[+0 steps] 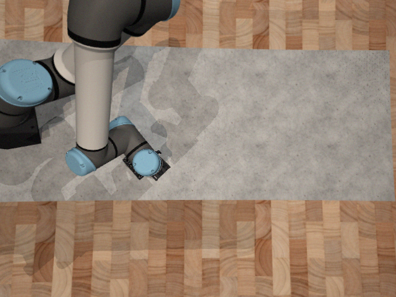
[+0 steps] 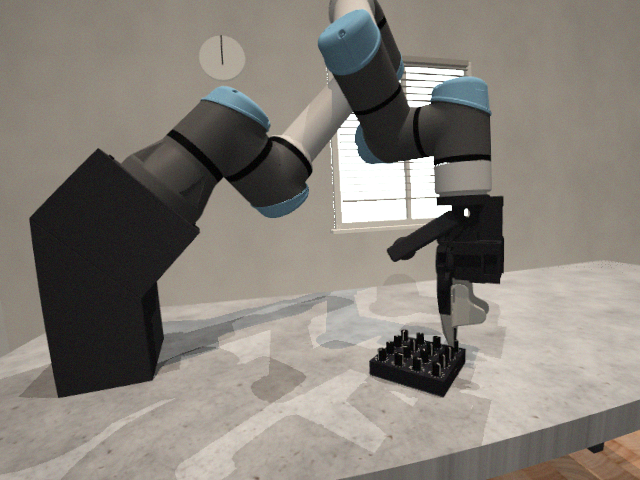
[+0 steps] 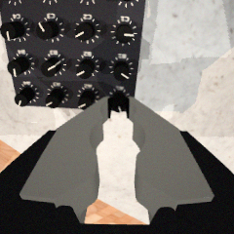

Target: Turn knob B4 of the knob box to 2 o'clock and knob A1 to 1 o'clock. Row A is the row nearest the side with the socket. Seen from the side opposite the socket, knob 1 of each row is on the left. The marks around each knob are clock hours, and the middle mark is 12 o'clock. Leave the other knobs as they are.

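Black knob box [image 3: 73,54] lies on the grey table [image 2: 542,330], under my wrist and near the table's 6 o'clock edge in the top view. My pincer [image 3: 118,104] is closed on a corner knob [image 3: 118,99] of the row nearest to me. I judge the risk is slipping on this small knob, or turning past the mark. The neighbour knob [image 3: 87,95] at 9 o'clock is close; my fingers may touch it. At 3 o'clock the table gives open room.

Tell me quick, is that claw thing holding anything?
End effector: closed on a corner knob of the knob box.
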Controlling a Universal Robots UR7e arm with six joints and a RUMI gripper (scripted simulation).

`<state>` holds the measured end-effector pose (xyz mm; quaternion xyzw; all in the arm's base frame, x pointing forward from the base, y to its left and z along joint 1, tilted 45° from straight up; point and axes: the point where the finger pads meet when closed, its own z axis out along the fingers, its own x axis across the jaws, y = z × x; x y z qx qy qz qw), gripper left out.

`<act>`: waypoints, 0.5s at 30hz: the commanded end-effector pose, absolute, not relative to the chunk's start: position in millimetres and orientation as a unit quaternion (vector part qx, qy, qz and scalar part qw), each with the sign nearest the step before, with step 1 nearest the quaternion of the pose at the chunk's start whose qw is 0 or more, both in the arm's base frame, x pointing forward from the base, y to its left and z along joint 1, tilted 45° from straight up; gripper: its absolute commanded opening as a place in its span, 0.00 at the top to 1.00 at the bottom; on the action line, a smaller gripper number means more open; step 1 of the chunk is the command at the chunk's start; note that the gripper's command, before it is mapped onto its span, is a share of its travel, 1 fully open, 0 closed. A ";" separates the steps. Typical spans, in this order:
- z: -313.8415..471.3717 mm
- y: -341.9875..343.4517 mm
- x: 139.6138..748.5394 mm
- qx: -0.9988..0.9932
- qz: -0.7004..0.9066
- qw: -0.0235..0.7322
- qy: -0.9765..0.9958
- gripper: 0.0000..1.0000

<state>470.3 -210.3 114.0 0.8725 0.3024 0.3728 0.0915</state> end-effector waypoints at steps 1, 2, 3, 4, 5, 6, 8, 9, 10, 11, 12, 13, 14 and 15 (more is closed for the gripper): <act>114.5 -210.2 470.6 0.883 0.375 0.081 0.272 0.96; 114.6 -210.2 470.6 0.886 0.376 0.077 0.262 0.96; 114.6 -210.1 470.7 0.889 0.376 0.072 0.252 0.96; 114.7 -210.1 470.8 0.891 0.377 0.068 0.242 0.96; 114.8 -210.0 470.8 0.894 0.378 0.064 0.231 0.96; 114.9 -210.0 470.9 0.897 0.379 0.059 0.221 0.96; 115.0 -209.9 471.0 0.902 0.380 0.051 0.201 0.96; 115.1 -209.8 471.1 0.904 0.381 0.047 0.191 0.96; 115.1 -209.8 471.2 0.906 0.381 0.042 0.181 0.96; 115.2 -209.8 471.2 0.908 0.381 0.038 0.171 0.96; 115.3 -209.7 471.3 0.910 0.382 0.034 0.161 0.96; 115.4 -209.7 471.4 0.911 0.382 0.030 0.151 0.96; 115.4 -209.7 471.4 0.913 0.382 0.026 0.141 0.96; 115.5 -209.6 471.5 0.914 0.383 0.022 0.131 0.96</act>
